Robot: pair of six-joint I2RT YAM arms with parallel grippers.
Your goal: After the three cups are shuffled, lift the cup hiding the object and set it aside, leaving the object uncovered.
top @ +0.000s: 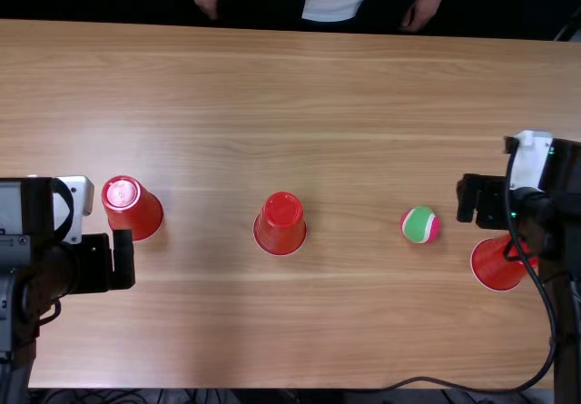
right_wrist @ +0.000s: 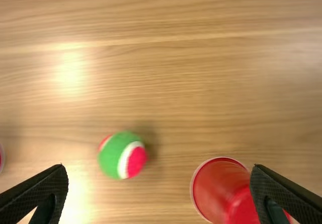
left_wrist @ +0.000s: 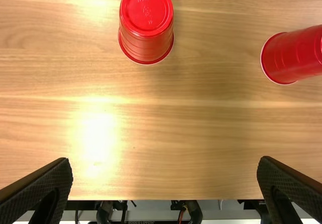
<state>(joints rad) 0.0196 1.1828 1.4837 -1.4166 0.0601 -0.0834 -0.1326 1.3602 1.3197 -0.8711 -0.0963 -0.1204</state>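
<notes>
The right gripper (right_wrist: 157,174) is hanging high over the table (top: 290,104) near its right end with its two fingers spread wide apart, clamping nothing. A red cup (right_wrist: 221,190) is sitting on the table, well below the fingers. The green and pink ball (top: 420,225) is lying uncovered on the bare wood, just left of this gripper and apart from every cup. The left gripper (left_wrist: 162,173) is also gaping wide, holding nothing, by the table's left end. The left cup (top: 132,207) is standing mouth down just beside it, and the middle cup (top: 280,224) is standing mouth down between the left cup and the ball.
</notes>
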